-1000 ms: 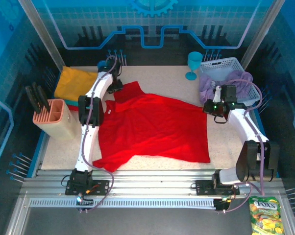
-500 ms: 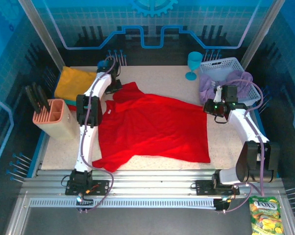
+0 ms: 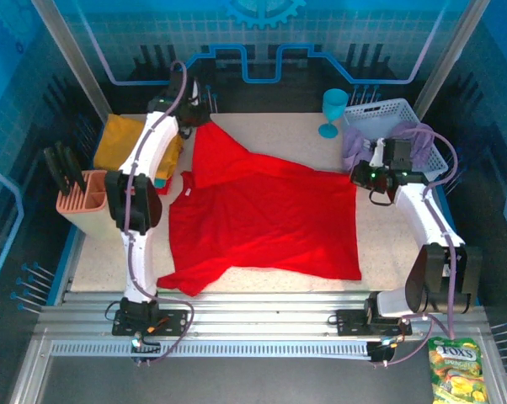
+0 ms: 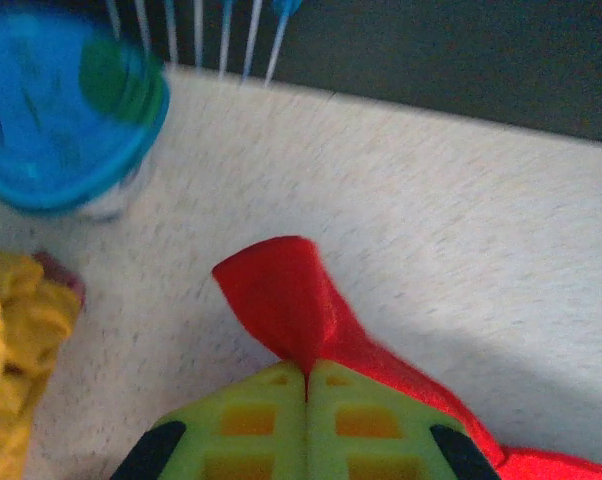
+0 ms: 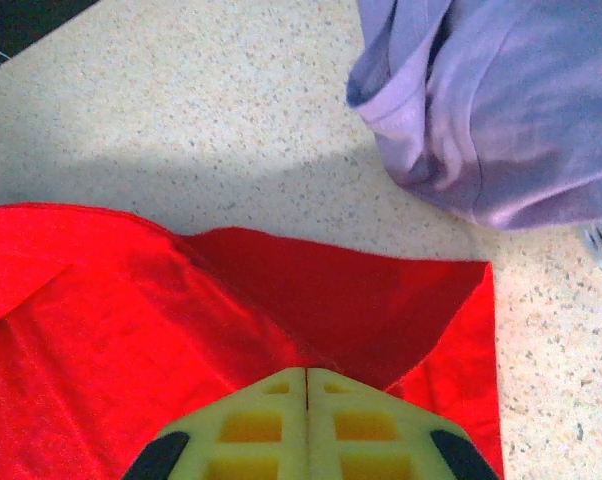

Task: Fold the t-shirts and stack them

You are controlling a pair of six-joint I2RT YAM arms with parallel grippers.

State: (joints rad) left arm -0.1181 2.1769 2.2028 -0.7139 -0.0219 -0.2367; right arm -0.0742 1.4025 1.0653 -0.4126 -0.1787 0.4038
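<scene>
Here we are in a robot test cell, lab-style: speckled table [image 3: 287, 126] on aluminium rails [image 3: 262, 307], left arm [image 3: 140, 210] and right arm [image 3: 422, 210] bolted at the near edge, blue wall panels [image 3: 152, 42] printed with circuit lines and a gear [image 3: 262, 10] at the far side (household props, a knife block [image 3: 93, 202] left, a goblet [image 3: 333, 109] far right, dress the set)

Red shirt [image 3: 270, 219]; lavender shirt [image 5: 521, 100] (table [image 3: 279, 135] speckled beige).

Left claw [image 4: 306, 374] clamped, arm [image 3: 144, 151] extended far back; right claw [image 5: 307, 372] clamped.
</scene>
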